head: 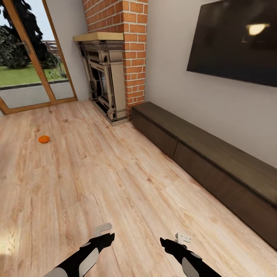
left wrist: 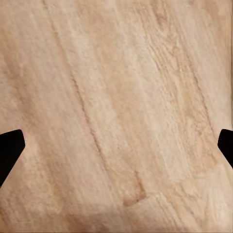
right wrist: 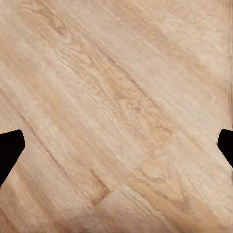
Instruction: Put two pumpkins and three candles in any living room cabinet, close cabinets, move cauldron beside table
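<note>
Floor (head: 115,181) of pale wood planks spreads across the head view, and both wrist views look straight down on the same planks. Cabinet (head: 215,165), long, low, dark brown, runs along the white wall; its handle-less fronts sit flush, all shut. Using the cabinet as anchor: black TV (head: 234,38) hangs on the wall above it. Brick chimney with a dark fireplace (head: 105,77) stands just beyond the cabinet's far end, nearly touching it. Glass door with wooden frame (head: 30,57) sits further past the fireplace, lawn and trees outside. One pumpkin (head: 44,139), small and orange, lies alone on the floor, well apart from the cabinet, out toward the glass door. Left gripper (left wrist: 116,145) and right gripper (right wrist: 116,145) hang over bare floor on the near side of the cabinet, holding nothing; in each wrist view the dark fingertips (left wrist: 9,150) sit at opposite edges, so both jaws are spread wide. Both arms in the head view are low and touching nothing.
</note>
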